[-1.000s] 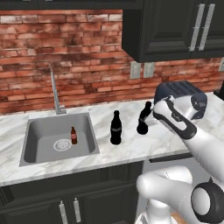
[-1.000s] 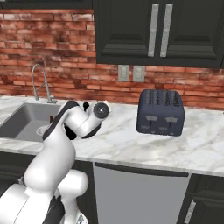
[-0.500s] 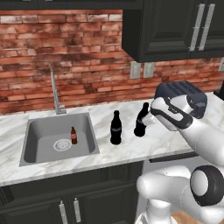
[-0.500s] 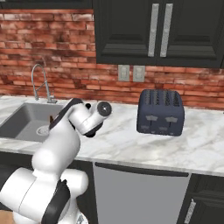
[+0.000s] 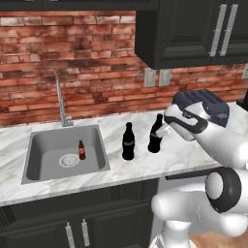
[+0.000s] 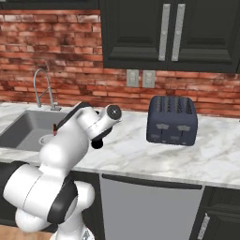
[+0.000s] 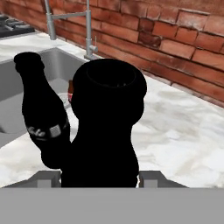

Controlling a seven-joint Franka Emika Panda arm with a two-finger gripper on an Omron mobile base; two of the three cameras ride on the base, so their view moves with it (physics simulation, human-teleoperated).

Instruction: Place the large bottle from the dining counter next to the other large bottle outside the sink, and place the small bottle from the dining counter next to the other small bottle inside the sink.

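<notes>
The wall [image 5: 72, 68] is red brick. The counter [image 5: 140, 164] is white marble with grey swirls. Both big bottles [image 5: 128, 141] are black. The sink [image 5: 46, 162] is grey. The toaster [image 6: 171, 120] is dark blue.

Red brick wall [image 5: 72, 63] fills upper left; dark upper cabinets [image 6: 168, 33] upper right; white marble counter [image 6: 211, 159] lower right; dark base cabinets [image 5: 72, 223] along bottom.

Held bottle [image 7: 105, 131] hides part of small bottle [image 7: 70, 86], not gripper tips.
</notes>
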